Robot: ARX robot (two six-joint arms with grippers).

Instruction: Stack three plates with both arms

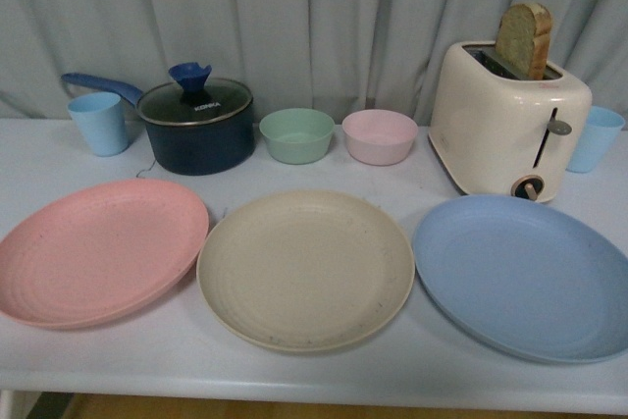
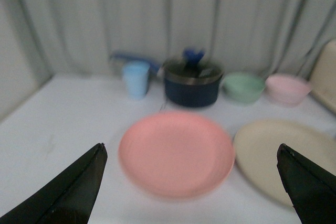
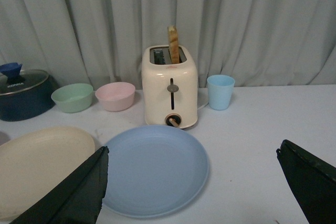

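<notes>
Left hand (image 2: 191,147) apart, facing pink plate (image 2: 176,153) | right hand (image 3: 192,150) apart, facing blue plate (image 3: 152,169) | risk: low rims may slip my pinch

plates (image 1: 98,252) (image 1: 306,270) (image 1: 525,277) 3 | bowls (image 1: 296,134) (image 1: 380,136) 2 | cups (image 1: 98,123) (image 1: 595,137) 2 | pot (image 1: 196,130) 1 | toaster (image 1: 500,125) 1 | bread (image 1: 523,41) 1

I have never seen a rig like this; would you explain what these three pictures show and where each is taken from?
This is a two-armed robot. The front view comes from a camera on its body, the others from its wrists. On the white table lie, side by side, three large round matte plates: the pink plate, beige plate and blue plate. Behind stand a dark lidded pot, green bowl, pink bowl, cream toaster holding bread, and two light blue cups. The black wedges are fingers of the left gripper and right gripper, both open, holding nothing.
</notes>
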